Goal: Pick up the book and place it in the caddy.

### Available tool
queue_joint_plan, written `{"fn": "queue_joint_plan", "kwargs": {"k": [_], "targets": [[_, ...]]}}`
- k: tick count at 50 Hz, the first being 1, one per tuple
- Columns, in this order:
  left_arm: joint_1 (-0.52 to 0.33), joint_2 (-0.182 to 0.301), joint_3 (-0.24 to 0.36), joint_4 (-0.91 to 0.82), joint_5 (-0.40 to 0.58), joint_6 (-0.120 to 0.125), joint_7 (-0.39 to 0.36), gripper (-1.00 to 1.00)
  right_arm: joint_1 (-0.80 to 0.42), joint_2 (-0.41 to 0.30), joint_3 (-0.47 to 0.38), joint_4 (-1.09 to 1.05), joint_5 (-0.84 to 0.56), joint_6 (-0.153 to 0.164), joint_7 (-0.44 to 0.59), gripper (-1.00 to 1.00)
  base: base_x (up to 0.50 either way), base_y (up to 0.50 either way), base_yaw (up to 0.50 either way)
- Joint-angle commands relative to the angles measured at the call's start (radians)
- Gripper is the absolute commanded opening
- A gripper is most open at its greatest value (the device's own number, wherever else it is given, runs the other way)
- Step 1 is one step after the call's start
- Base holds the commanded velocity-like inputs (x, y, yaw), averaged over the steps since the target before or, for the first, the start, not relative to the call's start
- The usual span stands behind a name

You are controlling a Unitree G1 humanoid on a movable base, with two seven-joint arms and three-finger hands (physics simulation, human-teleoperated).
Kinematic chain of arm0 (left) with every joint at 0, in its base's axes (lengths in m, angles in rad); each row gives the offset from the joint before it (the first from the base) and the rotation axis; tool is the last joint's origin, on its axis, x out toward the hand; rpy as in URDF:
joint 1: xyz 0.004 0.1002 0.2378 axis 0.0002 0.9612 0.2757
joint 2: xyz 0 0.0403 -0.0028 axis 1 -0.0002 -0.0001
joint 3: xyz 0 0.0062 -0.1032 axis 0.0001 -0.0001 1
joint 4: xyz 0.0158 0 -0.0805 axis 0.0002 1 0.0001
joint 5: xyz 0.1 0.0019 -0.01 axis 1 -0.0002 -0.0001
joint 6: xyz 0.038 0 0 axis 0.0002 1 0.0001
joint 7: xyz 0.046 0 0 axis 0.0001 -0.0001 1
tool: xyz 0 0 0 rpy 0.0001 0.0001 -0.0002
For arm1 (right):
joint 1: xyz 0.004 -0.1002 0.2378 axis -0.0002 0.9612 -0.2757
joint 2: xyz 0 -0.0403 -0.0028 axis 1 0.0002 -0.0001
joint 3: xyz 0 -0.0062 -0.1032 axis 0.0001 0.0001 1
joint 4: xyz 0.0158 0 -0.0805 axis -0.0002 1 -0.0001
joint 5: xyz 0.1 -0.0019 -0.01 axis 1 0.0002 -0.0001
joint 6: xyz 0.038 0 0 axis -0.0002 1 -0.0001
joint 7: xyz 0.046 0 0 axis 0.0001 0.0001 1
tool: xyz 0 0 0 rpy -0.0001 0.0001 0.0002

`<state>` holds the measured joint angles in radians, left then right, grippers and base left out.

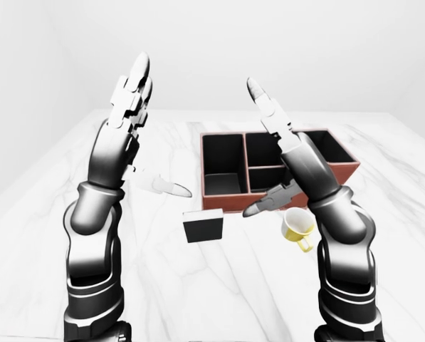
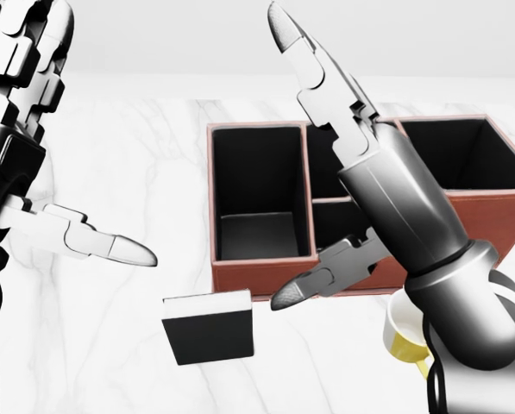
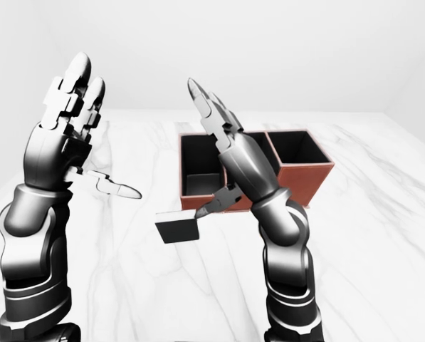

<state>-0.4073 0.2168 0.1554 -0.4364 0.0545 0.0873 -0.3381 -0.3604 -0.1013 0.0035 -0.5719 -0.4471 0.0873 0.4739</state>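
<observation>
The book (image 2: 210, 328), black with a white edge, stands upright on the marble table just below the caddy's left compartment. The caddy (image 2: 240, 274) is a red-brown box with several black compartments that hold nothing visible. My left hand (image 1: 162, 128) is raised to the left of the book, open, with fingers pointing up and thumb pointing right. My right hand (image 1: 249, 147) is raised over the caddy's lower edge, also open, its thumb tip hovering just right of the book. Neither hand touches the book.
A yellow mug (image 1: 296, 224) with a white inside stands right of the book, below the caddy and partly behind my right forearm. The white marble table (image 1: 162, 285) spreads wide on all sides, with a pale wall beyond.
</observation>
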Motion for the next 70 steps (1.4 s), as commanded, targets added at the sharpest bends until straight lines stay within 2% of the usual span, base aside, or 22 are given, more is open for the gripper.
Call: {"fn": "queue_joint_plan", "kwargs": {"k": [1, 21, 26, 35, 42, 53, 70], "targets": [[0.002, 0.000, 0.003, -0.002, 0.000, 0.000, 0.001, 1.00, 0.012, 0.015, 0.011, -0.010, -0.026, 0.000, 0.018, 1.00, 0.45, 0.01, 0.00], [-0.001, 0.002, 0.003, 0.011, 0.000, 0.000, 0.002, 1.00, 0.000, 0.029, 0.034, 0.008, -0.066, 0.000, 0.012, 1.00, 0.00, 0.00, 0.00], [0.002, 0.006, 0.011, -0.017, -0.007, 0.000, -0.001, 1.00, -0.024, 0.037, 0.085, 0.015, -0.161, 0.000, 0.048, 1.00, 0.00, 0.00, 0.00], [0.020, 0.017, 0.037, -0.058, -0.032, 0.000, -0.002, 1.00, -0.009, 0.113, 0.176, 0.008, -0.334, 0.000, 0.147, 1.00, 0.00, 0.00, 0.00], [0.028, 0.025, 0.049, -0.073, -0.050, 0.000, 0.002, 1.00, 0.032, 0.161, 0.210, 0.024, -0.418, 0.000, 0.168, 1.00, 0.00, 0.00, 0.00], [0.045, 0.034, 0.067, -0.119, -0.076, 0.000, 0.004, 1.00, 0.037, 0.225, 0.241, 0.220, -0.451, 0.000, 0.070, 1.00, 0.00, 0.00, 0.00], [0.054, 0.040, 0.077, -0.130, -0.088, 0.000, 0.006, 1.00, 0.073, 0.218, 0.248, 0.342, -0.465, 0.000, 0.012, 1.00, 0.00, 0.00, 0.00]]}}
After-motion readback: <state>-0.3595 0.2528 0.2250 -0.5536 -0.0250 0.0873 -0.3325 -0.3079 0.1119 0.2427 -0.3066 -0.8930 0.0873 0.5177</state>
